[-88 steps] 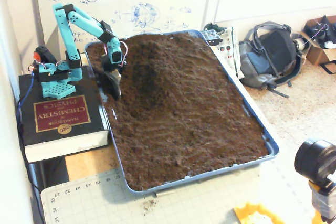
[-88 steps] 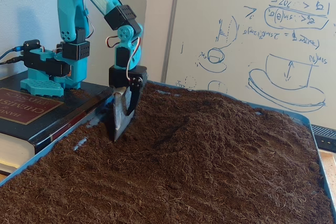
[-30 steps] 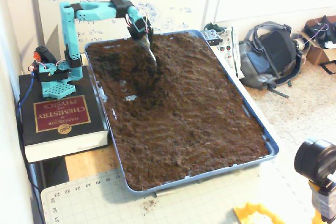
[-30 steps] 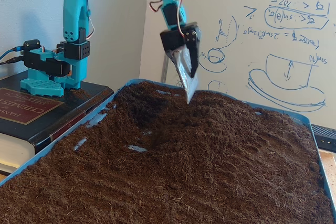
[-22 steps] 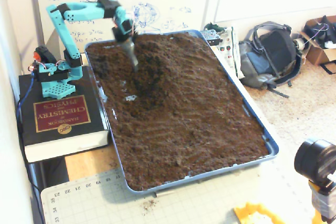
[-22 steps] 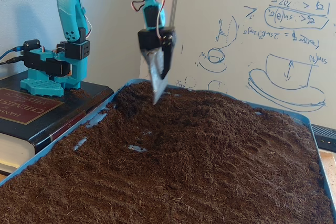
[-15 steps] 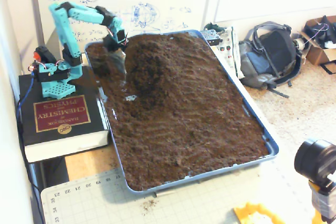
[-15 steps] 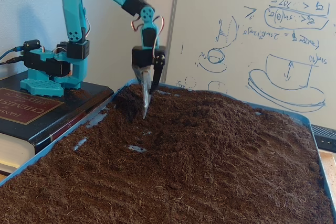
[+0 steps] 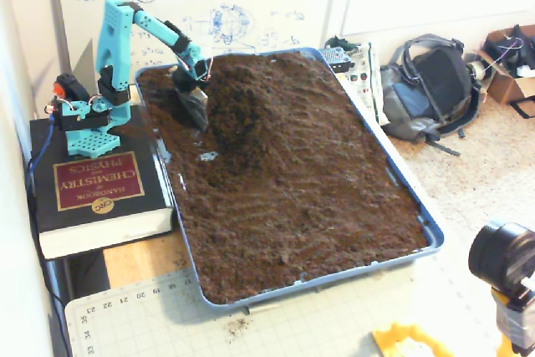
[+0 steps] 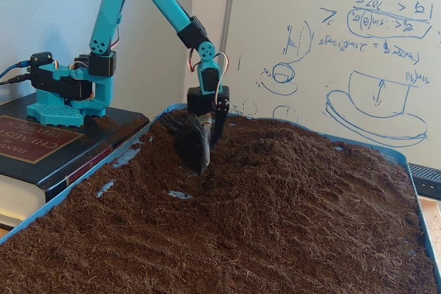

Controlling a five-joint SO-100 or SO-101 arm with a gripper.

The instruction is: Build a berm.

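The berm (image 9: 244,94) is a low ridge of dark brown crumbly soil in the far half of the blue tray (image 9: 435,238). From the lower fixed view it rises as a sloped hump (image 10: 275,148) right of the arm. My gripper (image 9: 201,119) points down at the berm's left foot, its silvery blade-like finger dug tip-first into the soil (image 10: 204,164). Its black finger lies close against the blade, and I see nothing held between them. Two small patches of bare tray floor (image 9: 207,156) show just in front of the gripper.
The teal arm's base stands on a thick black chemistry book (image 9: 99,186) left of the tray. A whiteboard (image 10: 344,60) backs the tray. A grey backpack (image 9: 430,89) lies at the right, a black camera (image 9: 504,259) at the lower right, and a cutting mat (image 9: 125,317) in front.
The gripper, raised over the berm's far end a second ago, has swung left and dropped, and its blade now stands in the soil at the berm's left side.
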